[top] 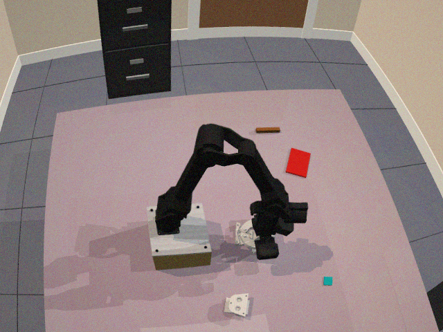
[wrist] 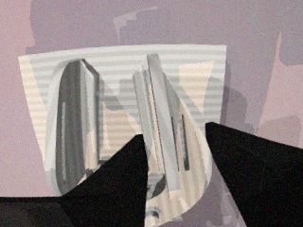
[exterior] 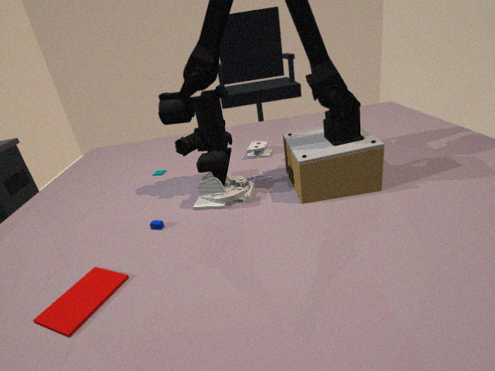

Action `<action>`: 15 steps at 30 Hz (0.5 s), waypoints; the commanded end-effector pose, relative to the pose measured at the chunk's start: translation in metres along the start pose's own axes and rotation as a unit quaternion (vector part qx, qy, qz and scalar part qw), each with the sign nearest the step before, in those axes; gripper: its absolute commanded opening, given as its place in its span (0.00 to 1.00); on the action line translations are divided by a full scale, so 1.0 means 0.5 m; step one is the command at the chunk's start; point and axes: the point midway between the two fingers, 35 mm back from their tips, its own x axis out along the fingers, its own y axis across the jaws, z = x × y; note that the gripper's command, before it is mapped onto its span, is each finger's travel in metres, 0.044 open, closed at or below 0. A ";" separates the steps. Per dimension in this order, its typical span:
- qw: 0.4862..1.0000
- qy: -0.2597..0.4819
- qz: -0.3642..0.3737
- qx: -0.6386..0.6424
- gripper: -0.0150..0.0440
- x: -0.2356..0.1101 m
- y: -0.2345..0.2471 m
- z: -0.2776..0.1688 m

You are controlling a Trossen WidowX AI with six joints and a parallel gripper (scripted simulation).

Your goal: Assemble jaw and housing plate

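Observation:
My gripper [exterior: 223, 180] [wrist: 174, 135] points down and is shut on the right-hand white jaw [wrist: 190, 148] in the wrist view. The left-hand jaw [wrist: 71, 128] stands beside it, with a gap between them. Both are over a pale ridged base plate [exterior: 209, 205] [wrist: 123, 53] on the mat. Fingers and arm hide most of the pins and gear teeth, so I cannot tell whether the teeth mesh. The white housing plate [top: 239, 304] [exterior: 257, 144], with two round holes, is apart from this assembly, raised on a small white support.
The arm's box-shaped base [top: 183, 260] [exterior: 342, 175] stands beside the assembly. A teal tile [top: 327, 281] [exterior: 158, 172], a blue block [exterior: 156, 225], a red slab [top: 297, 162] [exterior: 81, 301] and a brown bar [top: 267, 130] lie around. A cabinet [top: 138, 43] and chair [exterior: 255, 48] stand beyond.

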 end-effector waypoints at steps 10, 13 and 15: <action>1.000 -0.002 0.001 0.000 0.48 0.005 0.001 0.002; 1.000 0.000 0.000 0.000 0.61 0.000 0.000 0.000; 1.000 0.000 0.000 0.000 0.63 0.000 0.000 0.000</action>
